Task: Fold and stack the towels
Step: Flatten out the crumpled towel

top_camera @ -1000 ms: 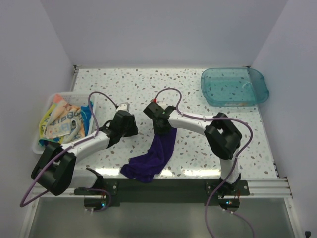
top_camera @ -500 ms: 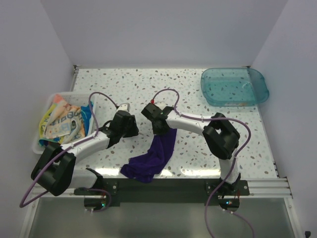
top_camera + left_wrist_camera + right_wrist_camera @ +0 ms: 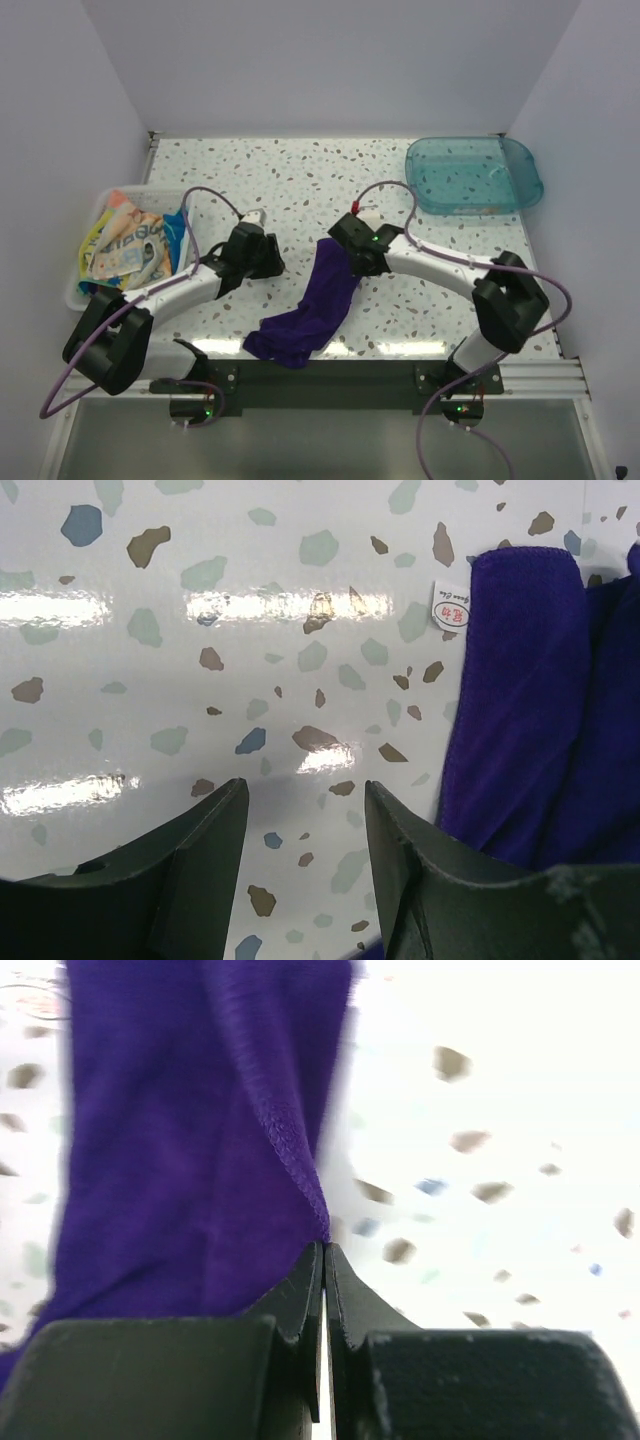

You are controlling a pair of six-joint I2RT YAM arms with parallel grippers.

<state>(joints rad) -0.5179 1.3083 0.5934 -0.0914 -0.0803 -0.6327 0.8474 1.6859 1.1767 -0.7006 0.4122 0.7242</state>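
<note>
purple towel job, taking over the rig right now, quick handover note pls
Right gripper: shut, pinching the purple towel by its right edge.
Left gripper: open, empty, low over the table beside that towel.
Other towels: heaped in the white bin, left.
Done: nothing folded or stacked.
Left: spread and fold the purple one, then the rest.

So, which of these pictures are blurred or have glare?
Right wrist view: soft and blurred, the purple towel smeared, the table washed out almost white. Left wrist view: sharp, but bright glare streaks on the table. Top view: clear, a glare band near the front edge.
</note>
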